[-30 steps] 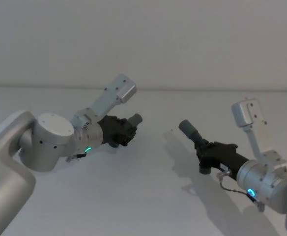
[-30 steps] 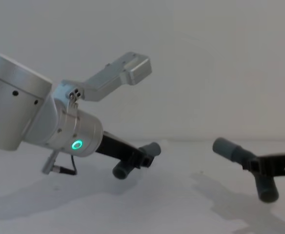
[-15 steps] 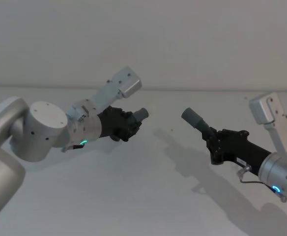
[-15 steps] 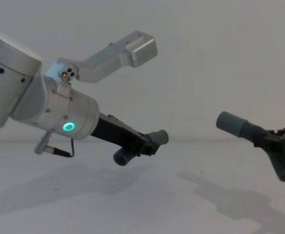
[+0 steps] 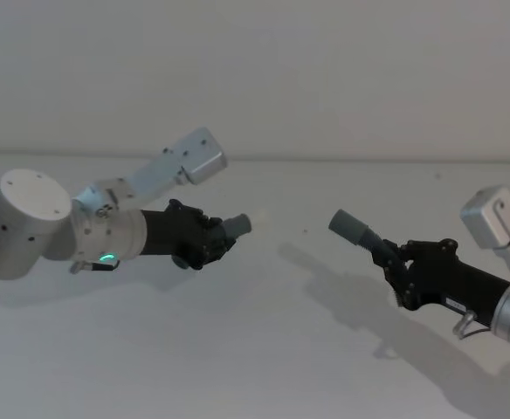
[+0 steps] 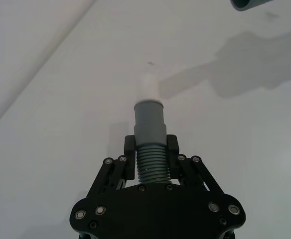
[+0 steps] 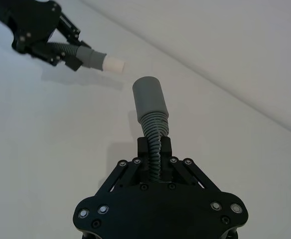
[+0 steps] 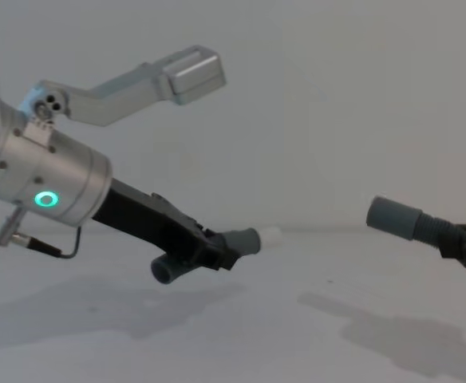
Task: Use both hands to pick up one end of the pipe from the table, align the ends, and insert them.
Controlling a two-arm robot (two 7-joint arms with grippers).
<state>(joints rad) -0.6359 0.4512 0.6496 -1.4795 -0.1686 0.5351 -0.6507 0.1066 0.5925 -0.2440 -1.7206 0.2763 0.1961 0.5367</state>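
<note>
Both pipe pieces hang in the air above the white table. My left gripper is shut on the ribbed middle of one pipe piece. That piece's grey cuff and white tip point toward the right. My right gripper is shut on the ribbed part of the other piece. Its wider plain grey cuff points toward the left. The two ends face each other with a clear gap between them. In the right wrist view, the left gripper and the white tip show beyond the cuff.
Arm shadows fall on the table under both pieces. A plain pale wall rises behind the table's far edge. Camera housings stick up from the left wrist and the right wrist.
The left arm has drawn back to the left and levelled out, so the white tip now shows in the chest view. The right arm has shifted right and slightly up with its piece.
</note>
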